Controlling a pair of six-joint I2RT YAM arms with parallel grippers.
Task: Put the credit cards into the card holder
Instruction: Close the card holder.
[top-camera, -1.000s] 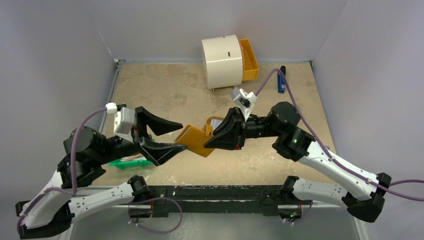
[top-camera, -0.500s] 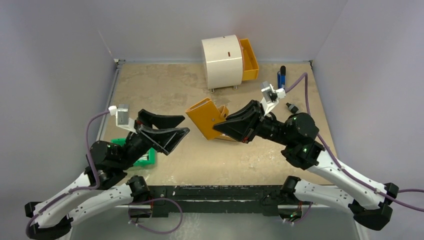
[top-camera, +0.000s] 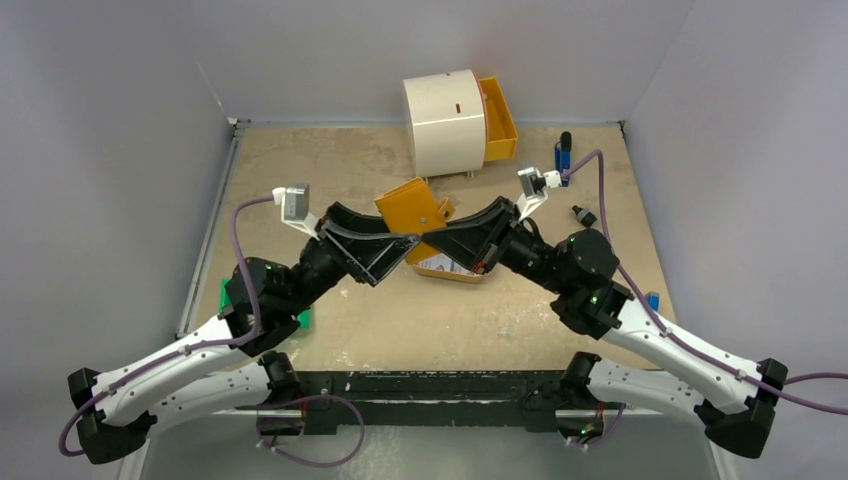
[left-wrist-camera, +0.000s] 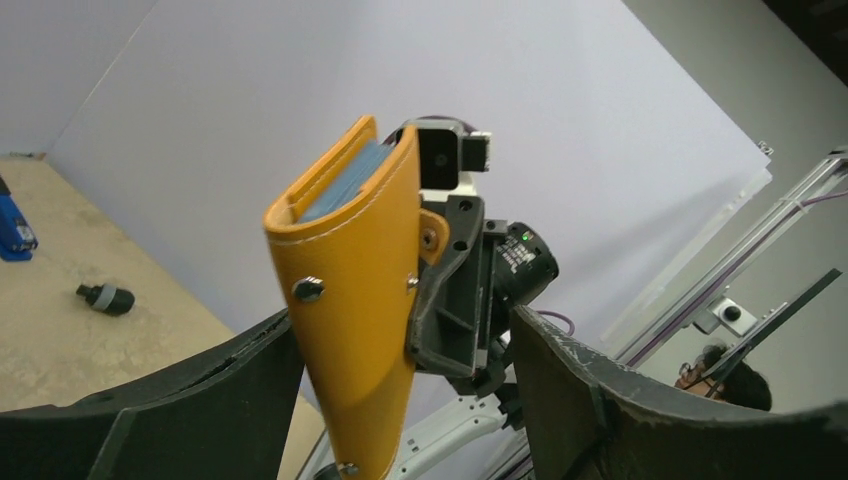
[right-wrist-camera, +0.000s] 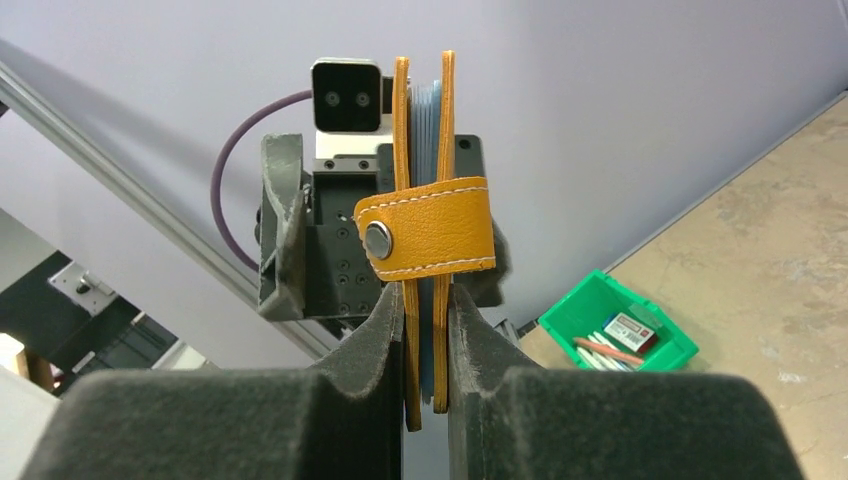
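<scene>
Two claws met at the card holder (right-wrist-camera: 425, 235), but only one had it. Your right gripper (right-wrist-camera: 425, 300) was clamped tight on the orange leather, and the holder stood out beyond its fingertips, clear of the table (top-camera: 300, 170). Your left gripper (left-wrist-camera: 405, 330) was spread wide with a finger on each side of the holder. One finger was well apart from it, and I could not tell whether the other touched. The credit cards (left-wrist-camera: 345, 180) showed as pale blue edges between the holder's two walls, just inside its mouth. I could not count them. The strap (right-wrist-camera: 440, 215) stuck out unsnapped past the holder's edge. I judged the loading step close to done. Next you would need to confirm the cards sat fully down, perhaps nudging them with the left claw. After that, lower the holder without easing the right grip early.
</scene>
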